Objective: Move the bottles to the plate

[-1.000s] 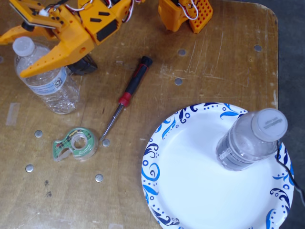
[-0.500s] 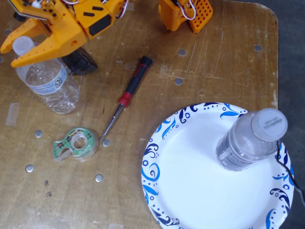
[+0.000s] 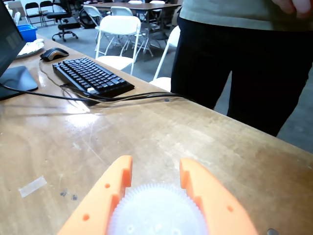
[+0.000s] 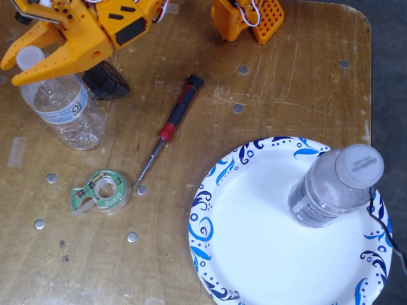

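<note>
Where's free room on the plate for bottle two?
Plate: the whole left and lower part is bare; the standing bottle takes the upper right. Off the plate it is crowded: screwdriver and tape dispenser lie between it and the gripper.

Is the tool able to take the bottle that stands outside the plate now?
Probably yes. The tool is already closed, one finger on each side of the cap of the bottle.
</note>
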